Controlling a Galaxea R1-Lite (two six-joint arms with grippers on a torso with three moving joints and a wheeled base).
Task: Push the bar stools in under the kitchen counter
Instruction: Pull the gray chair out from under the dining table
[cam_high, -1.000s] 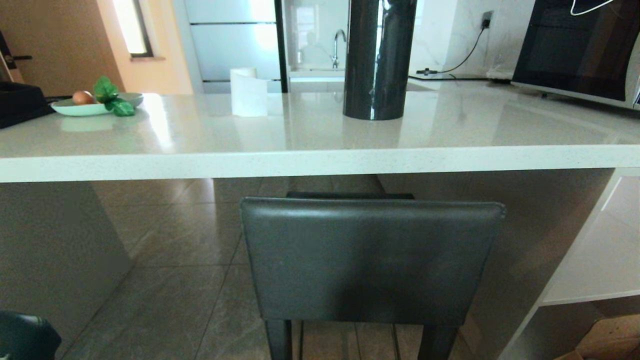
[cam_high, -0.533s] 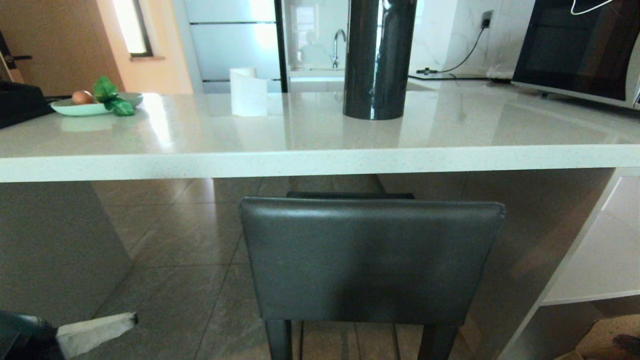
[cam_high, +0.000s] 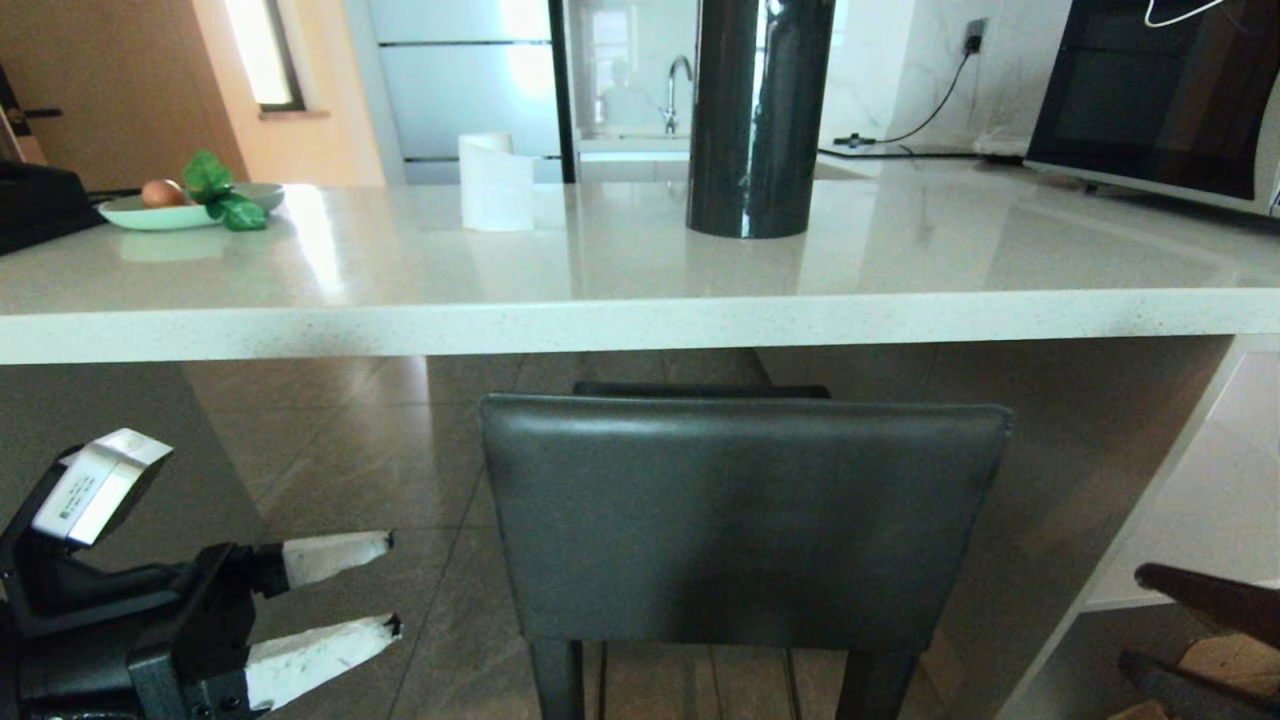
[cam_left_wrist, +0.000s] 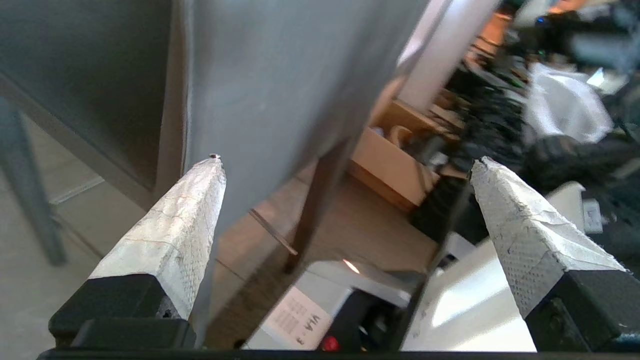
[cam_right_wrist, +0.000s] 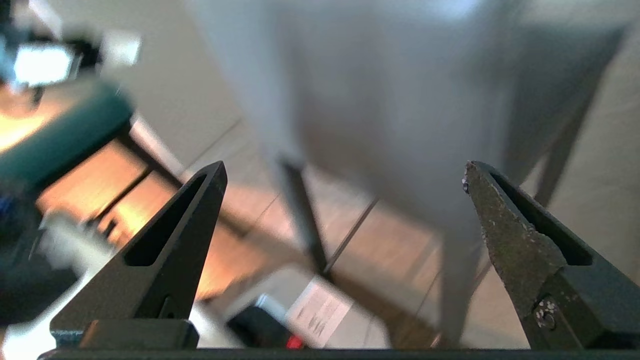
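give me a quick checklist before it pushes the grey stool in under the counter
1. Left gripper open, beside the grey stool, not touching: ok.
2. Right gripper open and holding nothing: ok.
3. Stool squarely facing the counter: ok.
4. Stool back lower than the counter edge: ok.
5. Floor under the counter free ahead of the stool: cannot tell, the back hides much of it.
6. Both grippers on the stool back for the push: not ok.

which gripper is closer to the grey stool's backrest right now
Left. The left gripper sits just off the grey stool backrest's left edge, jaws open; the right gripper is farther off its right side.
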